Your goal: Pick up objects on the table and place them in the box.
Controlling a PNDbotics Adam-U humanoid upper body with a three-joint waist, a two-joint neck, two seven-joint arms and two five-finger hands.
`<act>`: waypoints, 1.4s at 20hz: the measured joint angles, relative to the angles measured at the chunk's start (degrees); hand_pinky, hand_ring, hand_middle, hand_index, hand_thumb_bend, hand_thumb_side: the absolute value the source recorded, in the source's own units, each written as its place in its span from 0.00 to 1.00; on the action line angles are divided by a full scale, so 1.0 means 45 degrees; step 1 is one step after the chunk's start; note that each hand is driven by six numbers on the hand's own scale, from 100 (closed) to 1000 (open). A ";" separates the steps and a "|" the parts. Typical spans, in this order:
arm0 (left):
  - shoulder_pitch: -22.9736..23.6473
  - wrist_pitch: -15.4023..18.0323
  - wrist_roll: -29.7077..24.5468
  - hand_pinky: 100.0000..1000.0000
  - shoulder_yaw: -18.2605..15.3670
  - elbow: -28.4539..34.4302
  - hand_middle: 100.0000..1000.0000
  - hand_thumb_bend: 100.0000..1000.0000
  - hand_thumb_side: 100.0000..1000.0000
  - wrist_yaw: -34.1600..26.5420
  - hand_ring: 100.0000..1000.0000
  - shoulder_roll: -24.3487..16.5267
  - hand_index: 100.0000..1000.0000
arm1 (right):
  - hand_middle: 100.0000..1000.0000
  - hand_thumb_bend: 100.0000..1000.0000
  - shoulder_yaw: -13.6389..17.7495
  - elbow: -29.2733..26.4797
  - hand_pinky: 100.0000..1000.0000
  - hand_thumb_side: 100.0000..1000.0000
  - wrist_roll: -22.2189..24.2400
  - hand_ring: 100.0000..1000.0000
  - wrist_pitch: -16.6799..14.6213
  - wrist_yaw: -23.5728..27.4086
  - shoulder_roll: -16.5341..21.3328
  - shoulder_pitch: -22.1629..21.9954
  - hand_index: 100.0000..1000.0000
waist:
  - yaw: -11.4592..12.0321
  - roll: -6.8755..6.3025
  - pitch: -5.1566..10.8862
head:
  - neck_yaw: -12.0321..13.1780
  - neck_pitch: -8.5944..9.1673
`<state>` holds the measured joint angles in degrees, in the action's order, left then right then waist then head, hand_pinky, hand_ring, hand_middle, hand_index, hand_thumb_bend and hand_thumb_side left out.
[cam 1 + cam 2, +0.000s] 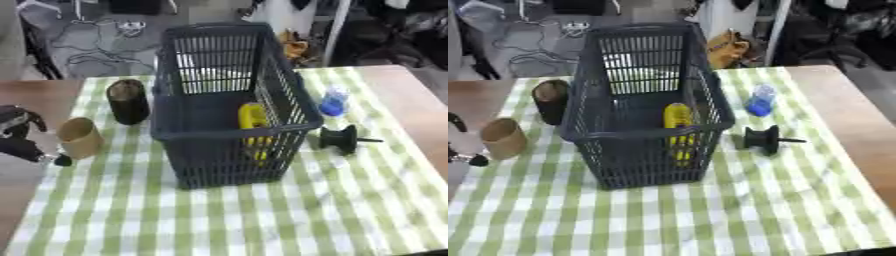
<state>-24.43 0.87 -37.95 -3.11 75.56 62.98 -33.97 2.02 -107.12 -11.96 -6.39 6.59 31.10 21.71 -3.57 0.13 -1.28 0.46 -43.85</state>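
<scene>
One basket (229,131), dark blue with slatted walls, stands at the centre of the frame on a green-and-white checked cloth (262,215) that covers a brown bench (411,95). Inside it, against the right wall, a yellow thing (253,120) stands on end; what it is cannot be told.

Left of the basket: a dark cylinder (128,101), upright, just beside the basket's left wall. Lower left of that, a tan cup (79,137) stands tilted a little, near the cloth's left edge.

Right of the basket: a small blue bottle (333,101) with a pale top, upright, near the basket's upper right corner. Below it, a black spool-like thing (340,139) lies on its side with a thin rod pointing right, just beside the basket's lower right corner.

Left hand (21,135) shows at the left edge of the frame, mid-height, black, just beside the cup. One dark fingertip sits below the cup's base. Whether the fingers are spread or curled cannot be told, nor whether they touch the cup.

Right hand shows in neither view.
</scene>
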 measured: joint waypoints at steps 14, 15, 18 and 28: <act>-0.1255 0.0051 0.0995 0.71 0.0357 -0.1834 0.26 1.00 0.68 0.0463 0.55 0.0301 0.81 | 0.71 0.03 -0.0024 0.0061 0.57 0.71 0.0018 0.73 0.0009 0.0000 -0.0001 -0.0005 0.96 | -0.0011 0.0000 0.0000 | -0.0005 0.0000; -0.1326 0.0107 0.0939 0.71 0.0410 -0.1986 0.26 1.00 0.68 0.0475 0.55 0.0304 0.81 | 0.71 0.03 -0.0037 0.0064 0.57 0.71 0.0023 0.73 0.0013 0.0000 -0.0001 -0.0005 0.96 | -0.0018 0.0000 0.0000 | -0.0007 0.0000; -0.1433 0.0286 0.0665 0.72 0.0505 -0.2362 0.27 1.00 0.68 0.0547 0.55 0.0305 0.81 | 0.71 0.03 -0.0064 0.0065 0.57 0.71 0.0028 0.73 0.0016 0.0000 -0.0001 -0.0005 0.96 | -0.0038 0.0000 0.0000 | -0.0010 0.0000; -0.1497 0.0719 0.0598 0.71 0.0640 -0.3121 0.26 0.98 0.69 0.0747 0.55 0.0468 0.80 | 0.71 0.03 -0.0066 0.0065 0.57 0.71 0.0029 0.73 0.0016 0.0004 -0.0001 -0.0007 0.96 | -0.0057 0.0000 0.0000 | -0.0038 0.0000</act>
<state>-31.16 4.11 -35.27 -0.23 61.52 66.34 -31.87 1.72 -106.82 -11.83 -6.32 6.61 31.09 21.68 -3.83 0.13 -1.28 0.29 -43.85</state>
